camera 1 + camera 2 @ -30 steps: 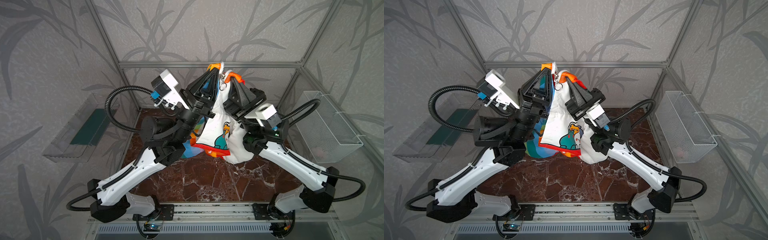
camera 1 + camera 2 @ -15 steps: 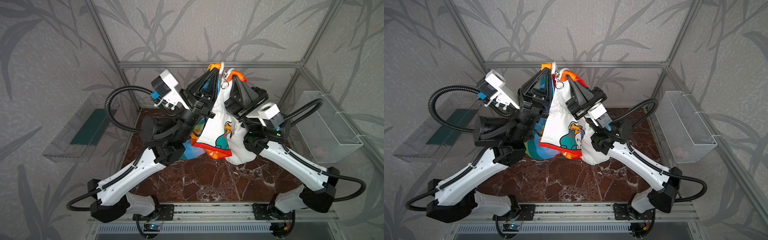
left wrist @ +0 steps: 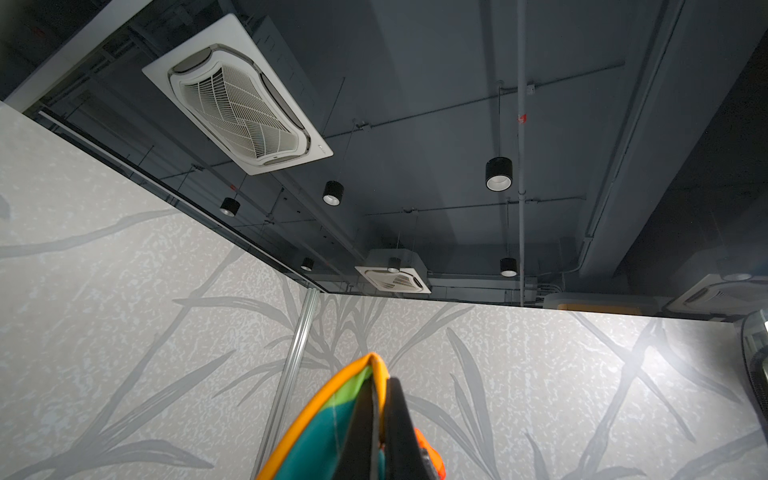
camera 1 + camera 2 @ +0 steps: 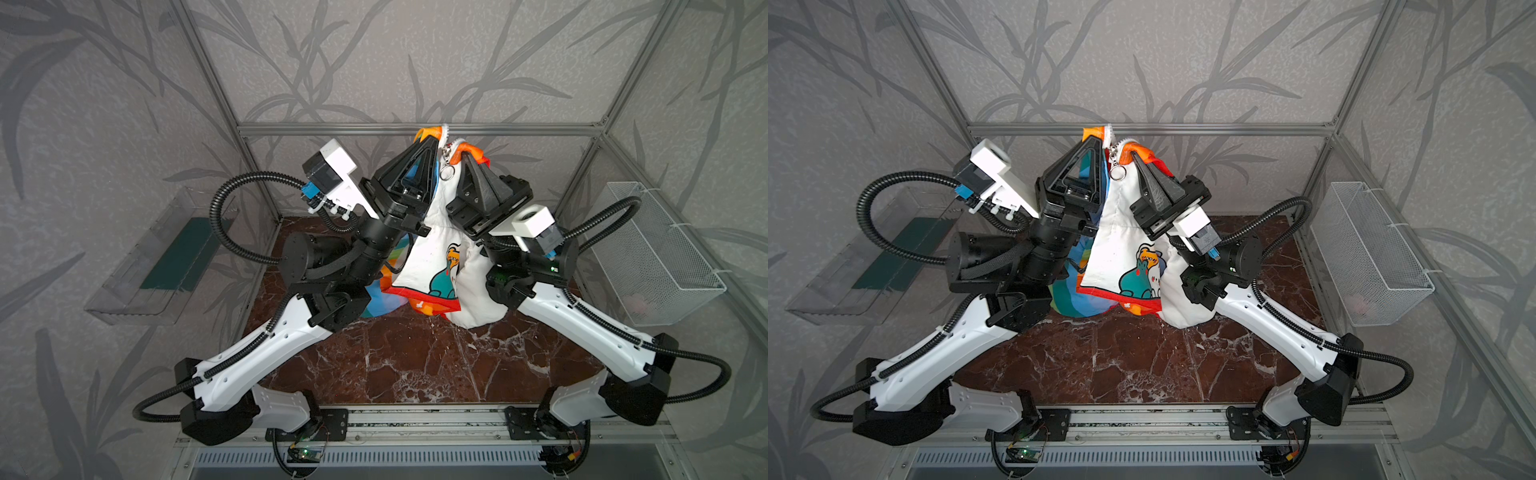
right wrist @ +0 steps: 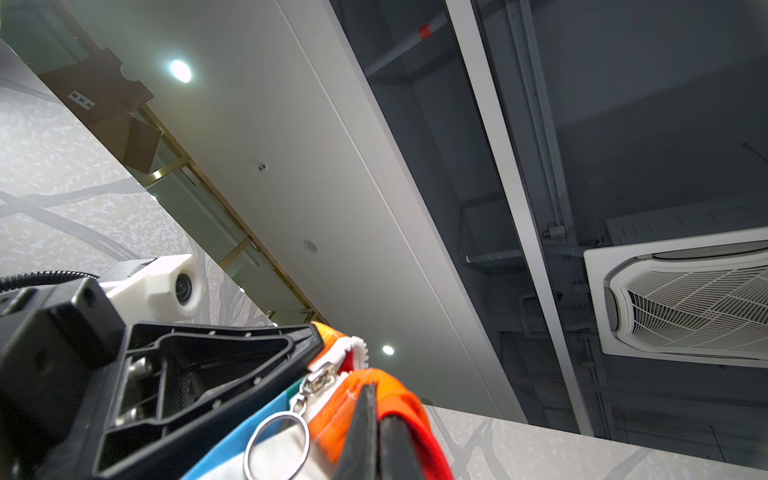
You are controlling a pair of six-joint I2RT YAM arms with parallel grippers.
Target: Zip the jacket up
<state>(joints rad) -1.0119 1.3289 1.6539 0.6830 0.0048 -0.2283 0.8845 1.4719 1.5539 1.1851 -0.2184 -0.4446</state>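
Observation:
The jacket (image 4: 432, 253) (image 4: 1125, 249) hangs high over the table, white with a cartoon animal, rainbow panels and orange-red trim. Both grippers hold it up by its top edge. My left gripper (image 4: 432, 143) (image 4: 1098, 143) (image 3: 386, 384) is shut on the orange-edged rainbow side. My right gripper (image 4: 467, 153) (image 4: 1136, 156) (image 5: 374, 399) is shut on the orange-red edge on the opposite side of the zipper. The ring pull (image 4: 446, 174) (image 4: 1118, 172) (image 5: 276, 444) dangles between the two grippers, just below the white zipper teeth. The jacket's lower folds reach down towards the table.
The brown marble table (image 4: 415, 357) lies below. A white wire basket (image 4: 660, 257) hangs on the right wall. A clear tray with a green sheet (image 4: 166, 257) sits on the left wall. A metal frame bar (image 4: 332, 129) runs just behind the grippers.
Both grippers keep the jacket held up in the same place. Only the right wrist has shifted very slightly.

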